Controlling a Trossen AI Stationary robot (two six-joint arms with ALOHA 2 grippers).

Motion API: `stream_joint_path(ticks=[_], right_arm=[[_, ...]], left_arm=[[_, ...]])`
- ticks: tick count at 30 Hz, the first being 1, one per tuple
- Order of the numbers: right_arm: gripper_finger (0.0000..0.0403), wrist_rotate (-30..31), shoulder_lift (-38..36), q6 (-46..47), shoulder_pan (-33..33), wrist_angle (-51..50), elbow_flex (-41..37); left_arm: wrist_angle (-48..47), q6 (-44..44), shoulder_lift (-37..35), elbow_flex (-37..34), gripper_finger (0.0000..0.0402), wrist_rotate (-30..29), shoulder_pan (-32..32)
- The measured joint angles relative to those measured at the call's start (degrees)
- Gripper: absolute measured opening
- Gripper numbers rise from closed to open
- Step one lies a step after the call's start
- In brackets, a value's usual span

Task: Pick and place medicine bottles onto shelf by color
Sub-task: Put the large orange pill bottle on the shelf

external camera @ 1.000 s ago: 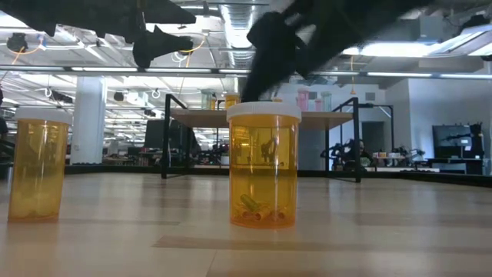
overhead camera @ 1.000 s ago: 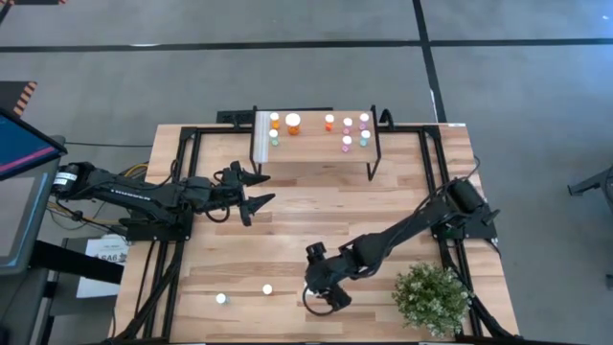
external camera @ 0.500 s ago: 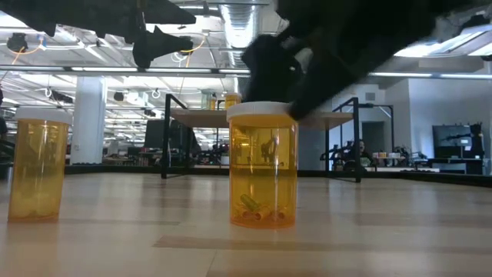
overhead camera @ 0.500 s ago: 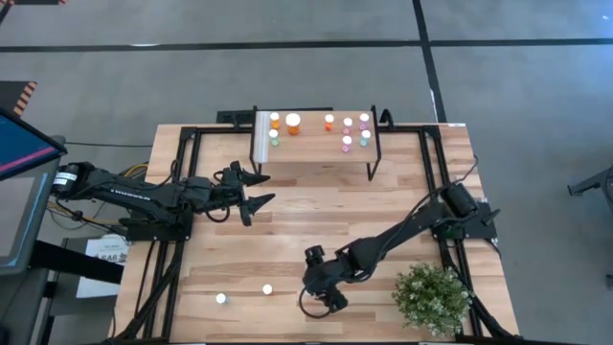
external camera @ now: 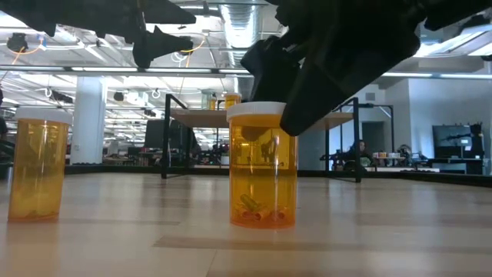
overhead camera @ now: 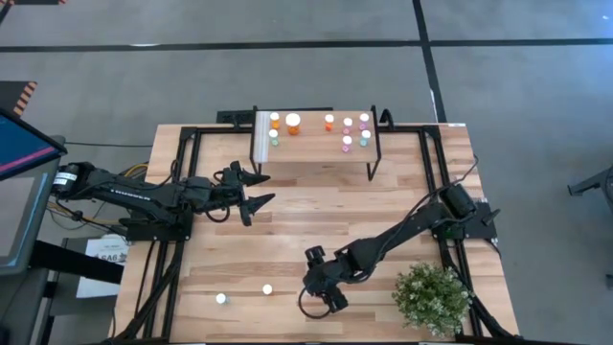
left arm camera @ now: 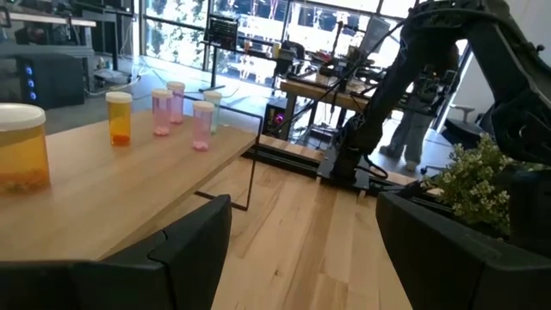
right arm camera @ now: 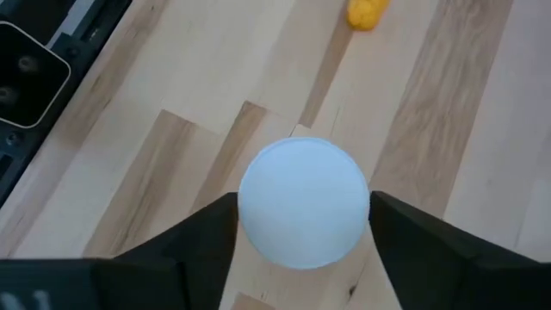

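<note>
A wide orange medicine bottle [external camera: 263, 169] with a white cap [right arm camera: 303, 202] stands upright on the table near its front edge. My right gripper [overhead camera: 321, 295] slants down over it, open, one finger on each side of the cap. Two more bottles, one of them orange, stand to its left on the table. The shelf [overhead camera: 316, 146] at the far edge carries several orange, pink and green bottles [left arm camera: 162, 112] on its plank. My left gripper [overhead camera: 257, 190] hovers open and level, left of centre, in front of the shelf, with nothing between its fingers. My right gripper's fingers [right arm camera: 202, 245] stand close against both sides of the bottle just at its cap [right arm camera: 258, 202], coming slanting from above. I cannot tell whether they touch it. The bottle stands upright with its base on the table.
A bushy green plant [overhead camera: 433, 297] stands at the near right corner, close to my right arm. Black frame rails [overhead camera: 182, 192] run along the table's left and right sides. Bare wood lies between the shelf and the near bottles.
My right gripper has sunk toward the table, from above the orange bottle's cap to around it. The bottle has stayed in place and upright.
</note>
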Motion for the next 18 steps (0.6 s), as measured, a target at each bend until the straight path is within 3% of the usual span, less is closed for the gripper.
stream_joint_path(ticks=[10,18], right_arm=[[0.0199,-0.1,-0.2,-1.2,-0.5,-0.2,0.1],[0.0214,-0.2,-0.3,-3.1,-1.8,-8.3,5.3]], left_arm=[[0.0,0.0,0.0,0.0,0.0277,0.0,0.0],[0.0,-0.1,0.0,0.0,0.0277,0.0,0.0]])
